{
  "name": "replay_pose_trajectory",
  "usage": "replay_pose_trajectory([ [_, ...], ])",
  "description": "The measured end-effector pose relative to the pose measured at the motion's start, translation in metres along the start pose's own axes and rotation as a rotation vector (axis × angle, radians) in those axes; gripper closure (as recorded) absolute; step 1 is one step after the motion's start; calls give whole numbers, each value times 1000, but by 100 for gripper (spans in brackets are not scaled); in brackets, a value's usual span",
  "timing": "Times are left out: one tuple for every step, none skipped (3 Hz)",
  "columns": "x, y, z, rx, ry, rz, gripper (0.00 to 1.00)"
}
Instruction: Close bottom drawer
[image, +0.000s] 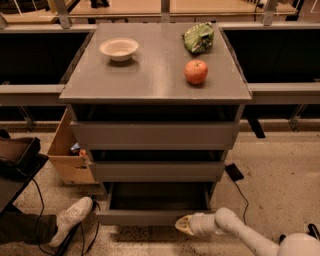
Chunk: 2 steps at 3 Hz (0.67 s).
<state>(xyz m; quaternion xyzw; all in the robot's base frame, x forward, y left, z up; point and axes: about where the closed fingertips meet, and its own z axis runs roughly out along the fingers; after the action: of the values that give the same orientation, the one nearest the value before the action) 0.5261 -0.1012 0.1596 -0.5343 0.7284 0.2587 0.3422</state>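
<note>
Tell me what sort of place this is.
Likely a robotics lab or test area: loose cables on a speckled floor, a cardboard box beside the drawer cabinet, and the gripper low at the front of the open bottom drawer.

One camera looks down from high in front of the bench (155, 75), fairly near, facing its drawer fronts. The gripper (184, 224) sits low and right of centre, at the bottom drawer (140, 217).
</note>
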Motion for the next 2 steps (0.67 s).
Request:
replay_pose_trajectory([
  [-10, -34, 7, -2, 29, -31, 100],
  [-21, -72, 8, 10, 54, -61, 100],
])
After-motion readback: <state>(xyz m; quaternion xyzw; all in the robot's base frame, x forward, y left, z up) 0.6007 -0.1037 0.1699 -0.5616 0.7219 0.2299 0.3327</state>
